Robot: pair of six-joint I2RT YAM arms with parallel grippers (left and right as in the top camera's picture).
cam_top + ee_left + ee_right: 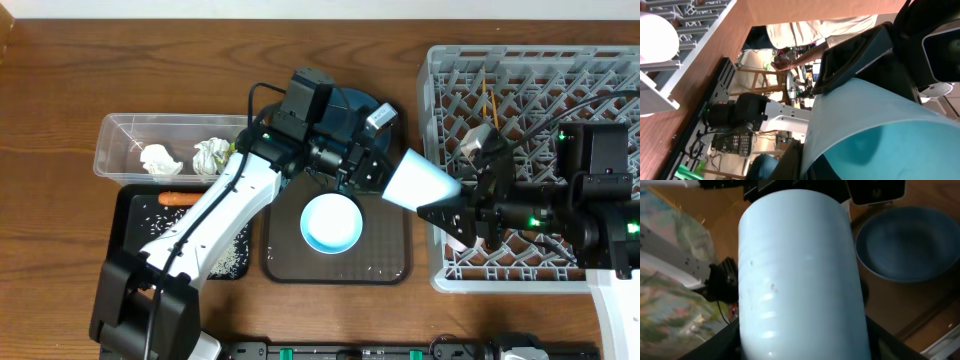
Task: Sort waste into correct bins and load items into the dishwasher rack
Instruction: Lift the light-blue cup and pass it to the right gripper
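Going container by container from overhead. The clear plastic tub [120, 130] at 10 o'clock has two crumpled paper wads [160, 160] in it, side by side. The black tray [135, 230] just below it at 8 o'clock holds one small carrot [180, 198] along its far edge, plus loose rice grains [230, 262] scattered mostly toward its near right corner. The brown serving tray [385, 265] in the middle carries one white bowl with a pale blue rim [332, 222], upright, and a few stray grains.

The grey dishwasher rack [540, 70] at 3 o'clock has one white cup [478, 142] in it and chopsticks [490, 100] poking up at its 11 o'clock corner.

The one light blue cup [420, 183] is up in the air on its side, between the serving tray and the rack. The left hand [380, 178] is clamped on its rim. The right hand [458, 192] has its fingers on either side of the base end and is gripping it.

One blue plate [352, 102] also sits on the serving tray at 12 o'clock, half hidden under the left arm.
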